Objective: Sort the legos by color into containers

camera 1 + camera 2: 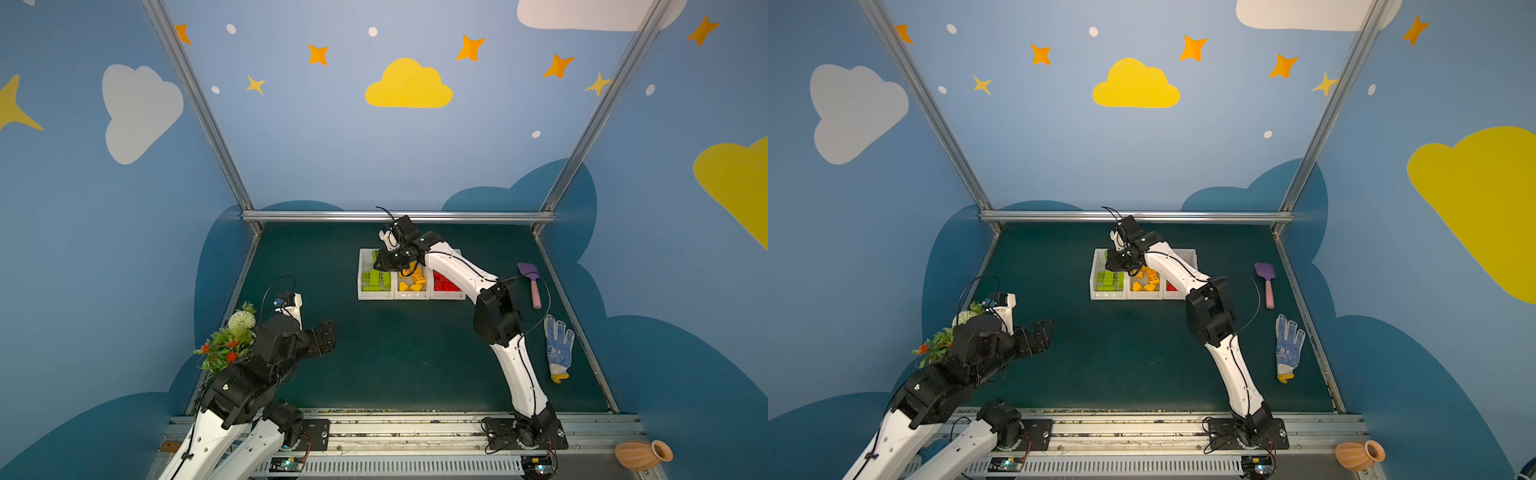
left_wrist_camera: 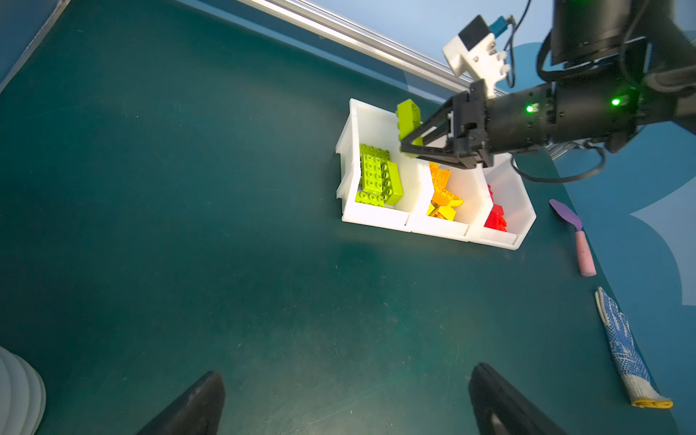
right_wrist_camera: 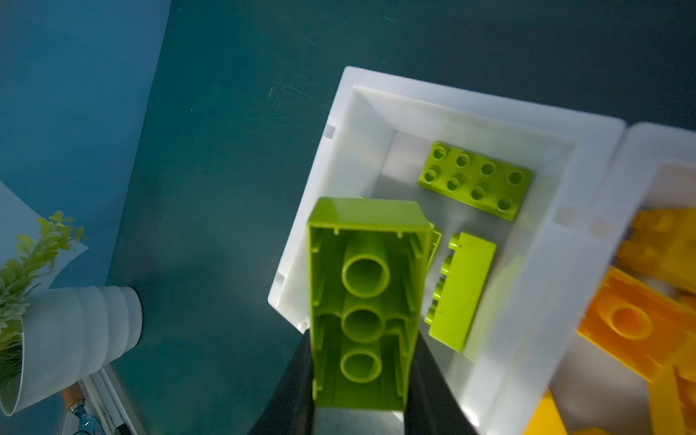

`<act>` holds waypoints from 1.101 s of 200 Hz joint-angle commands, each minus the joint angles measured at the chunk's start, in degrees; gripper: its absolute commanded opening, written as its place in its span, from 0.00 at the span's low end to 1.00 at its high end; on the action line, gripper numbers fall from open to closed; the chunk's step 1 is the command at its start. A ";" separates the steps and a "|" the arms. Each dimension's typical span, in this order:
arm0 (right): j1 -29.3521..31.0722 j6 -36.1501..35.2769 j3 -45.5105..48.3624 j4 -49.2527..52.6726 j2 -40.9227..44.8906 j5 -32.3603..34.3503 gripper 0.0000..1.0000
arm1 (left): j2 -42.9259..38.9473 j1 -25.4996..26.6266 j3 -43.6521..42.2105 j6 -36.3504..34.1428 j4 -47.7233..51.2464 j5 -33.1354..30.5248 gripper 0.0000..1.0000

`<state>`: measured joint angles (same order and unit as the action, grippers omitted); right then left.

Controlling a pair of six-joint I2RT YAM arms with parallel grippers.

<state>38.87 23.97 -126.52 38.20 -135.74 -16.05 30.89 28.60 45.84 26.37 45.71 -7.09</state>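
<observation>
The right gripper (image 2: 410, 145) pinches a green brick (image 3: 361, 293) by its long sides above the white bin (image 3: 376, 109) holding green bricks. The left gripper (image 2: 346, 376) hangs spread wide, empty.

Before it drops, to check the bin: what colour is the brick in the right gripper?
Lime green; the brick shows best in the right wrist view.

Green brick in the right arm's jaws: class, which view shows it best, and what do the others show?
The right wrist view: the green brick looms large, hollow underside toward camera, gripped between the jaws over the green bin. The left wrist view shows it small, side-on. In both top views the right arm mostly hides it.
</observation>
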 commanded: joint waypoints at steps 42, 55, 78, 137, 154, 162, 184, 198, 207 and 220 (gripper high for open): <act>-0.46 0.76 -6.95 -0.38 -1.72 -1.50 0.63 | 1.67 -0.20 -0.82 0.41 -0.14 -1.55 1.00; -0.77 -0.24 -5.48 -0.40 0.44 -1.44 0.66 | 2.15 -0.22 -1.06 0.66 -0.29 -2.53 1.00; -1.64 -1.83 3.45 -3.57 8.34 -1.19 0.73 | 3.22 -0.37 -1.37 1.19 -0.34 -5.70 1.00; -8.99 -4.70 46.95 -18.24 43.90 11.69 0.89 | 4.38 -0.82 -2.89 -3.41 -6.69 -14.44 1.00; -13.18 -6.68 59.42 -21.96 53.21 18.07 0.94 | 6.67 -0.99 -2.82 -6.13 -10.42 -17.32 1.00; -15.28 -8.39 64.18 -23.84 57.20 21.20 0.95 | 8.41 -1.21 -3.07 -7.42 -12.94 -19.08 1.00; -19.28 -13.94 77.64 -31.86 64.94 32.82 0.97 | 16.30 -5.16 -4.11 -8.11 -21.02 -19.27 1.00; -21.47 -17.05 84.05 -37.95 66.95 38.54 0.97 | 22.86 -9.43 -4.59 -7.02 -26.33 -15.53 1.00; -22.23 -19.84 87.44 -42.98 67.24 41.06 0.97 | 27.03 -11.26 -4.79 -7.60 -29.72 -15.12 1.00; -23.25 -21.28 92.37 -49.94 66.07 43.94 0.97 | 32.71 -12.84 -5.82 -9.87 -35.72 -18.00 1.00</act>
<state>17.02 9.32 -40.75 3.73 -69.21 16.27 55.90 18.70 42.17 19.73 22.20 -23.00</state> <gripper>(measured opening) 0.967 0.998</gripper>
